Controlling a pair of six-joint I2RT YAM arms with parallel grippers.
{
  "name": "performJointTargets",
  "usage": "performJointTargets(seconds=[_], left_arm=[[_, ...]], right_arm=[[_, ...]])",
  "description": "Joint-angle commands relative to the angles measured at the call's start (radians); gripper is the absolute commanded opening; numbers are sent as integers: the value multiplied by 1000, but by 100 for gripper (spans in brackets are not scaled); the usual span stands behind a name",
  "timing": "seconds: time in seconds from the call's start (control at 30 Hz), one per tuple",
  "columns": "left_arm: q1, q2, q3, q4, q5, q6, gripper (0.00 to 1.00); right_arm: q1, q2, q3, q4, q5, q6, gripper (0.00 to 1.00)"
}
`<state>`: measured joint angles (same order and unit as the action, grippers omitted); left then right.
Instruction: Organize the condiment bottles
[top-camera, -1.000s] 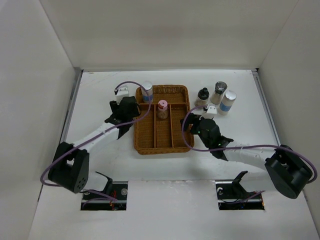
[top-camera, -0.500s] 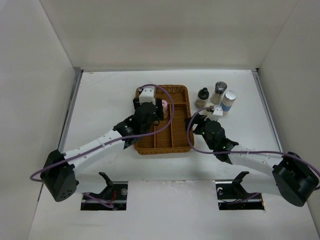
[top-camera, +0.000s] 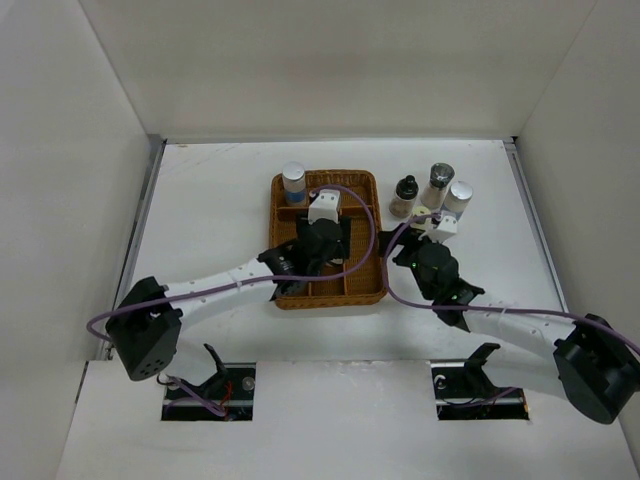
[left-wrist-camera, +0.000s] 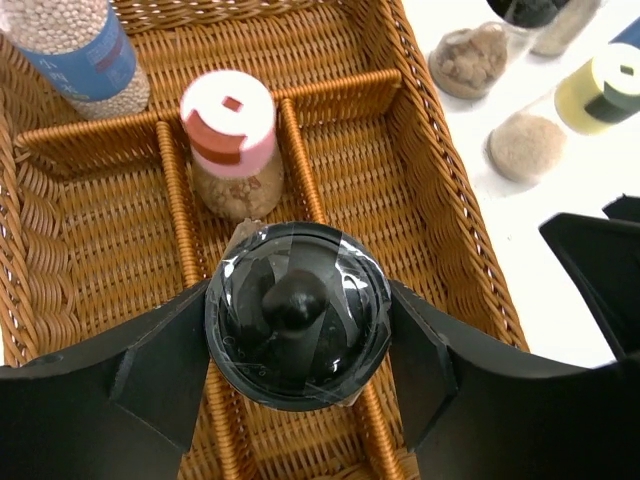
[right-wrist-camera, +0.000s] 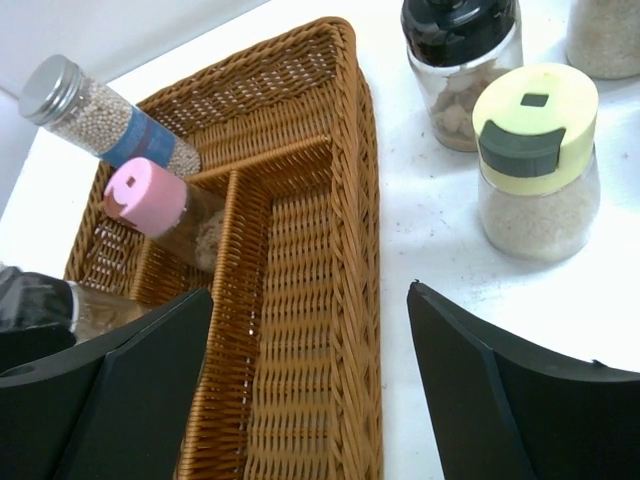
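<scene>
Standing on a white table (top-camera: 210, 200) boxed by plain white walls (top-camera: 330, 70), a wicker tray (top-camera: 368, 190) fills frame centre. The left claw (left-wrist-camera: 297, 345) is clamped on a black-capped bottle (left-wrist-camera: 297, 300) over the tray. Silver-capped (top-camera: 293, 180) and pink-capped (left-wrist-camera: 228, 120) bottles stand inside it, with other bottles (top-camera: 438, 182) on the table at its upper right. The right claw (right-wrist-camera: 308, 300) hangs with its fingers apart, holding nothing.

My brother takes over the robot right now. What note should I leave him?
Left gripper: shut on a black-domed jar over the middle of the wicker tray.
Right gripper: open, empty, facing the green-capped shaker.
Done: blue-label jar and pink-capped jar stand in the tray.
Left: place the held jar, then the green-capped shaker, black-capped bottle, tall shaker and silver-capped jar from the table.
</scene>
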<state>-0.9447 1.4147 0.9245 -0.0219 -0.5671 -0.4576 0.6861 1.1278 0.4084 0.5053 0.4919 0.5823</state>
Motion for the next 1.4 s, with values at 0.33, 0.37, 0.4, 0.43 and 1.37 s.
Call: performJointTargets(seconds=[0.33,0.37,0.4,0.43,1.37], left_arm=[[-15,-23,-50,20,-97,-9,40],[-10,-34,-55,16,-93,-15,40],[-9,-45,-61,13,-90,-18,39],[-10,-54,-67,10,-94,-18,39],[62,-147,-156,253,30,-38,86]], right_arm=[[-13,-30,-6,59,25,5,81],[-12,-30,-6,65,25,4,81],[-15,-26,-8,65,25,5,81],[-17,-22,-8,65,25,5,81],[-12,-86,43,-17,7,-29,23]])
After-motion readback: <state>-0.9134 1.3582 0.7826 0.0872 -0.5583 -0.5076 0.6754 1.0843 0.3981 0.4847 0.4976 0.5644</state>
